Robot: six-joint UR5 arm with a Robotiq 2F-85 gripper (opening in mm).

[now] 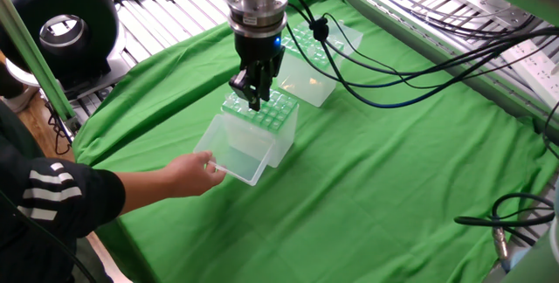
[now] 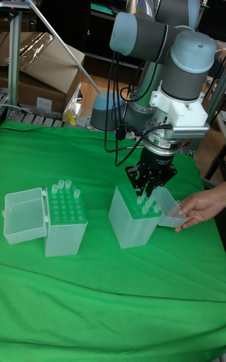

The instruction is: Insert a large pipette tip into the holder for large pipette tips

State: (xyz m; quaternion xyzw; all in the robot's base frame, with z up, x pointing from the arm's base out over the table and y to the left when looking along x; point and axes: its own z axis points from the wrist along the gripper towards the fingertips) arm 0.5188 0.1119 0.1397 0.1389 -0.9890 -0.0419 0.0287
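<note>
My gripper [image 1: 253,98] [image 2: 145,191] hangs straight down over the holder for large pipette tips [image 1: 266,119] [image 2: 132,220], a translucent box with a bright green hole grid on top. The fingers are drawn close together, just above the grid's near-left part. A pale, slender large pipette tip [image 2: 144,205] reaches down from between them toward the holes. In the fixed view the dark fingers mostly hide it. The holder's clear lid [image 1: 236,148] [image 2: 167,206] is swung open.
A person's hand [image 1: 194,175] [image 2: 199,207] holds the open lid at the table's front. A second translucent box [image 1: 307,60] [image 2: 65,222] with clear tips standing up and its own open lid sits beside the holder. Black cables [image 1: 376,82] trail from the arm.
</note>
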